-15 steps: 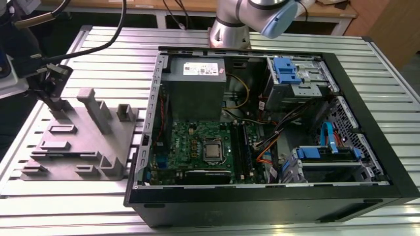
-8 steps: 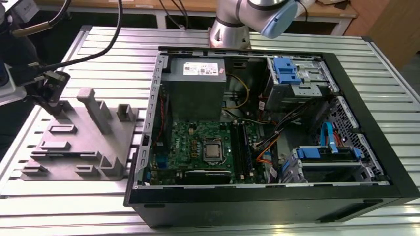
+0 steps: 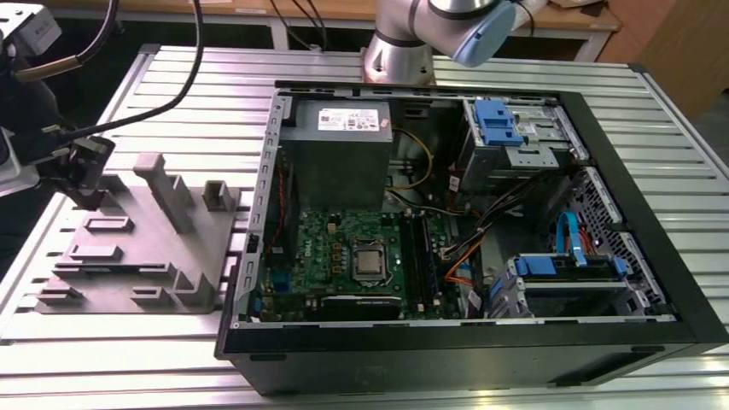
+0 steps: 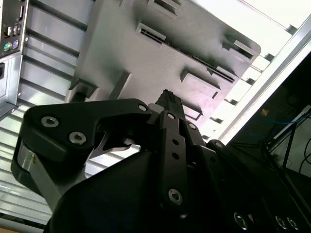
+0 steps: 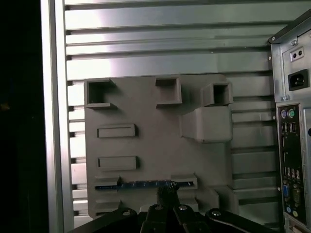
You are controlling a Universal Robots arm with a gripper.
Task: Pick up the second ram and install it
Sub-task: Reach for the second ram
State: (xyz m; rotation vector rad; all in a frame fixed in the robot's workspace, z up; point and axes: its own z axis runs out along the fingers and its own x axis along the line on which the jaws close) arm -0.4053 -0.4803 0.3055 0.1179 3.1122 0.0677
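Gripper (image 5: 167,190), jaws narrow, is above and clear of the second ram (image 5: 131,185) standing edgewise in a grey holder (image 5: 155,141), on the exterior view's left of the computer case (image 3: 655,278).

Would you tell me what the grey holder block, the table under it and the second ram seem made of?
The grey holder block looks like matt, uniform plastic. The table is ribbed and glaring, probably aluminium. The second ram shows a thin blue edge, likely circuit board.
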